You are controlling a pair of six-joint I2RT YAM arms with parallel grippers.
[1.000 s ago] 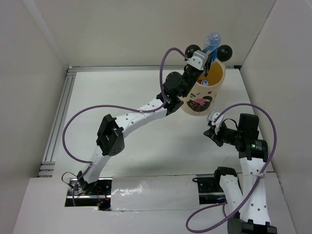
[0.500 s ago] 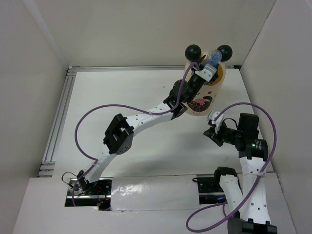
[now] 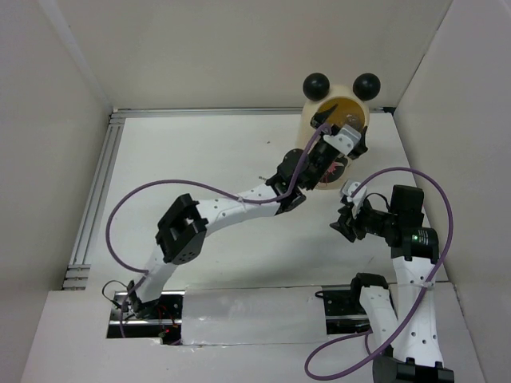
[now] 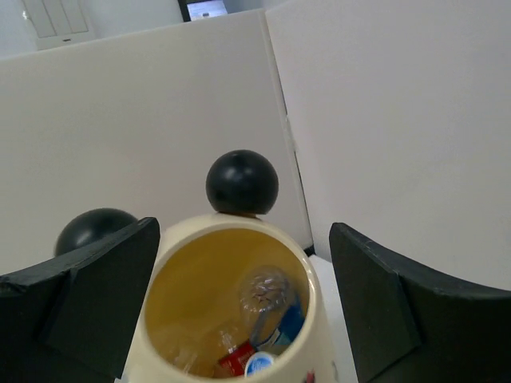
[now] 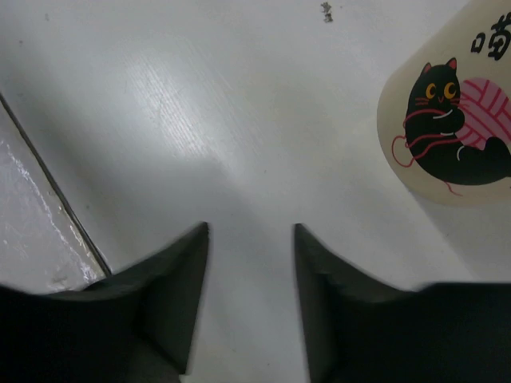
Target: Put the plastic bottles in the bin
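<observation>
The bin (image 3: pixel 314 116), a cream cylinder with two black ball ears, stands at the back right of the table. My left gripper (image 3: pixel 345 144) hovers over its near rim, open and empty. In the left wrist view the wide-apart fingers frame the bin (image 4: pixel 239 224). Several plastic bottles lie inside: a clear one with a blue label (image 4: pixel 269 294), a red-labelled one (image 4: pixel 235 358) and a blue-and-white cap (image 4: pixel 259 365). My right gripper (image 3: pixel 342 224) hangs low over the table in front of the bin, open, with bare table between its fingers (image 5: pixel 250 239).
A black cat with pink yarn is printed on the bin's side (image 5: pixel 451 132). An aluminium rail (image 3: pixel 96 191) runs along the table's left edge. White walls enclose the back and both sides. Foil tape (image 3: pixel 247 315) covers the near edge between the arm bases.
The left gripper moved over the bin's mouth and opened, and the clear blue-labelled bottle dropped inside. The right gripper's jaws spread apart while the arm stayed in place.
</observation>
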